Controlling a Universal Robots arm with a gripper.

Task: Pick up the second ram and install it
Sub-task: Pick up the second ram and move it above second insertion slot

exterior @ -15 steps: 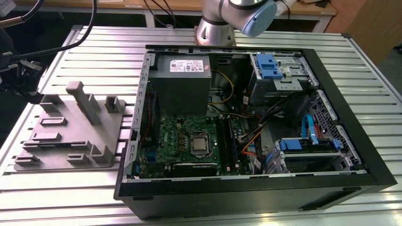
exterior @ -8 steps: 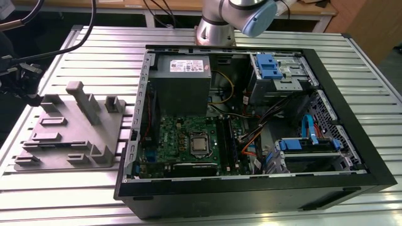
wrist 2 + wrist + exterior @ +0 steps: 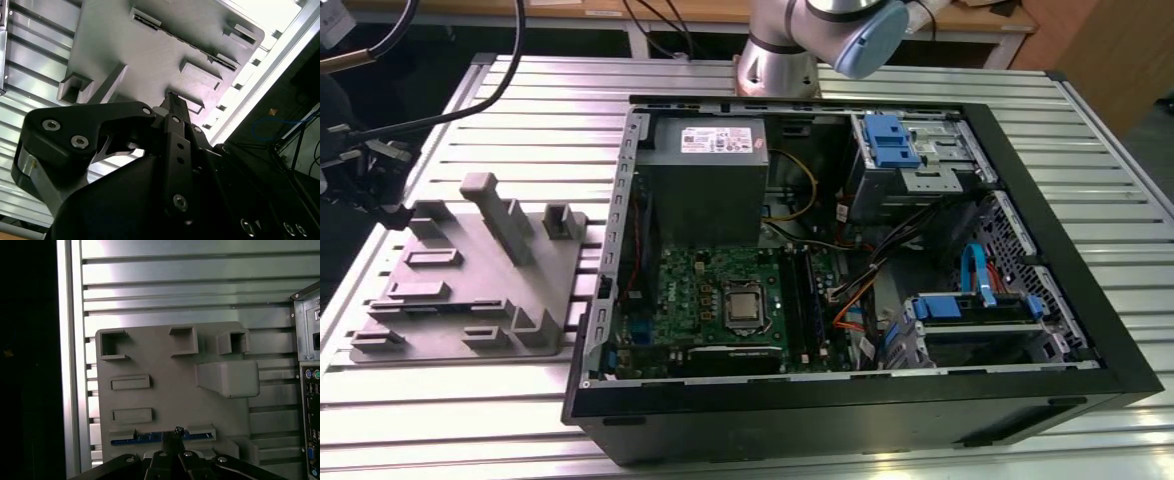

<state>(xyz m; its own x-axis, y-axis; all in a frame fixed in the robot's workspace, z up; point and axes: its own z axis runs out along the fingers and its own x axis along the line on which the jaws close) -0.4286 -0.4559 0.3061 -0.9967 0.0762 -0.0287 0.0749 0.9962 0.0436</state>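
Note:
The second ram (image 3: 150, 437) stands on its long edge in the long slot of the grey fixture plate (image 3: 165, 400), showing as a thin dark and blue strip. In the second wrist view the ram (image 3: 186, 43) is a dark line between two grey end tabs. My gripper (image 3: 176, 433) hovers above the plate, over the ram's slot in the first wrist view. Its fingertips are together, with nothing between them. In the second wrist view the gripper (image 3: 172, 101) is above the plate, apart from the ram. The fixture plate (image 3: 467, 300) lies at the exterior view's left, beside the open computer case (image 3: 854, 260).
The green motherboard (image 3: 714, 300) lies in the case with black and orange cables (image 3: 854, 290) beside it. Grey posts and pockets (image 3: 227, 377) rise from the fixture plate. The case's rear ports (image 3: 311, 390) border the plate. Everything rests on a slatted metal table (image 3: 520, 110).

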